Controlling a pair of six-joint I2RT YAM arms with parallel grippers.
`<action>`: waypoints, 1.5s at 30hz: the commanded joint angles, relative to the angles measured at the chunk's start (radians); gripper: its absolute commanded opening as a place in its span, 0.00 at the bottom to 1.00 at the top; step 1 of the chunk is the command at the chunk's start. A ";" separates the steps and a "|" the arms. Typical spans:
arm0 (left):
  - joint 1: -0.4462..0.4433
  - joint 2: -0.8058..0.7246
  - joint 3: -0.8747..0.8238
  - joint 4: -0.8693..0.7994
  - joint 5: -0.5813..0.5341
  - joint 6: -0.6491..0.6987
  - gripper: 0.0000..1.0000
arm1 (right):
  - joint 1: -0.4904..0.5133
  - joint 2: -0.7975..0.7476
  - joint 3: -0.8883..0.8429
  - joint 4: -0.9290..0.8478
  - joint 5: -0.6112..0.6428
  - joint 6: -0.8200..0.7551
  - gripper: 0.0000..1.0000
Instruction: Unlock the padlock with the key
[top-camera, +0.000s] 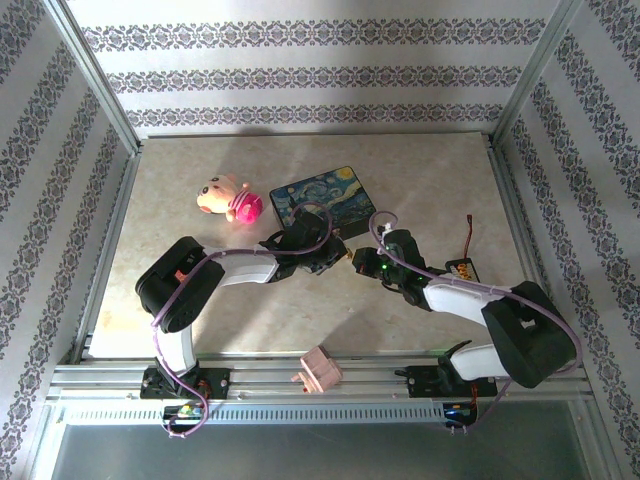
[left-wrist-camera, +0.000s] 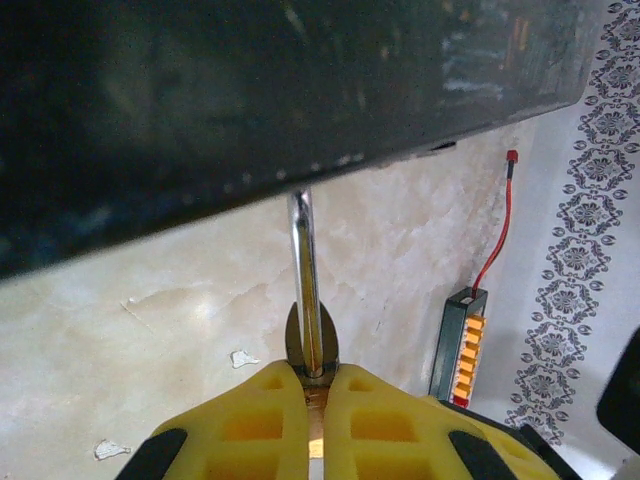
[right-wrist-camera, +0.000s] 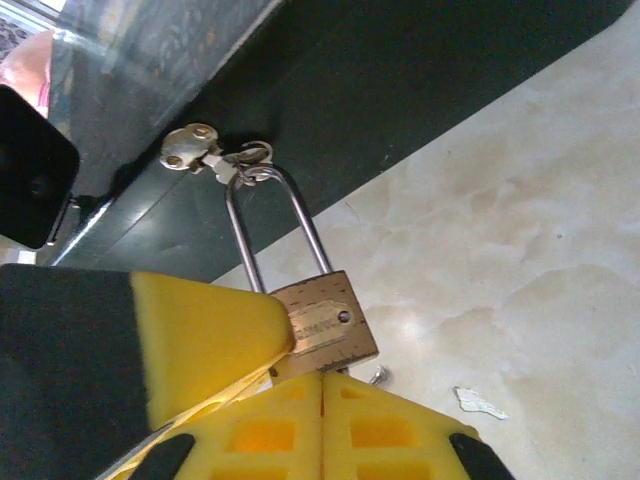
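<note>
Left fingers (left-wrist-camera: 262, 420) pinch the brass padlock (right-wrist-camera: 322, 325) steady on the box hasp (right-wrist-camera: 190, 150); right fingers (right-wrist-camera: 400, 430), pressed together beneath, probably grip the key.

A pink plush toy (top-camera: 228, 198) lies just beside a flat dark-blue painted box (top-camera: 322, 196) (a black device with a red wire (top-camera: 462, 267) sits apart).

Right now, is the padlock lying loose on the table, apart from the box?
No, the padlock is hooked by its shackle through the ring of the metal latch on the dark box.
</note>
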 joint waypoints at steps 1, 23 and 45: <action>-0.005 0.012 0.021 0.011 0.013 -0.013 0.00 | 0.016 -0.057 0.005 -0.051 0.038 -0.048 0.14; 0.012 -0.044 0.039 -0.053 0.044 -0.003 0.00 | 0.156 -0.009 0.162 -0.318 0.246 -0.425 0.26; 0.012 -0.050 0.041 -0.047 0.057 -0.004 0.00 | 0.165 0.099 0.227 -0.361 0.328 -0.511 0.22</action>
